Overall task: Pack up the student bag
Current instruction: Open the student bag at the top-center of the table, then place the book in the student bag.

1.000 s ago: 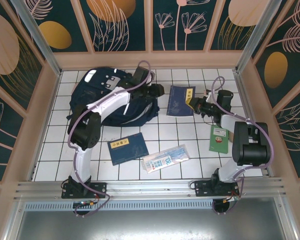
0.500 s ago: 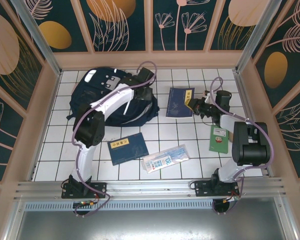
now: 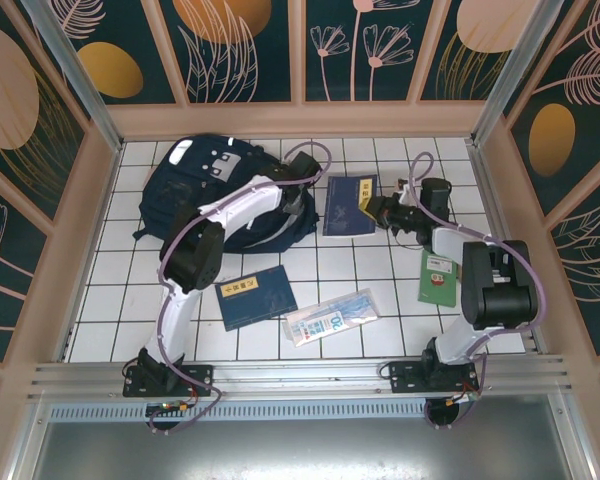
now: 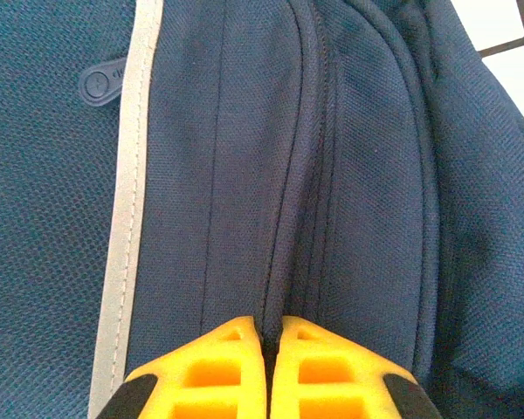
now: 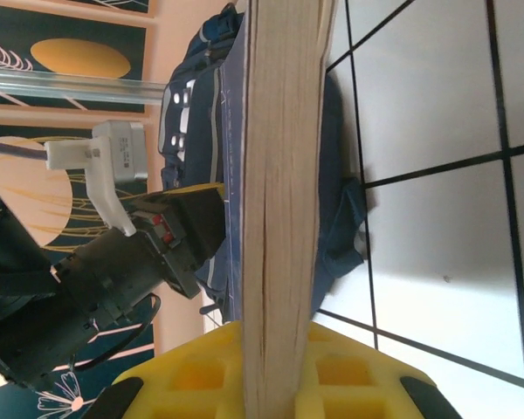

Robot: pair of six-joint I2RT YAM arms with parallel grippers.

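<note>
The bag lies in the far left corner of the bench, with its long axis slanting toward the bench's middle. The left hand sits on the end of the bag nearest the middle, closed tight along the zip seam; whether it pinches cloth cannot be told. The right hand clamps a blue book by its right edge. The bag lies directly left of the book, just beside it, so the book's way in is probably leftward, once the zip is open.
</note>
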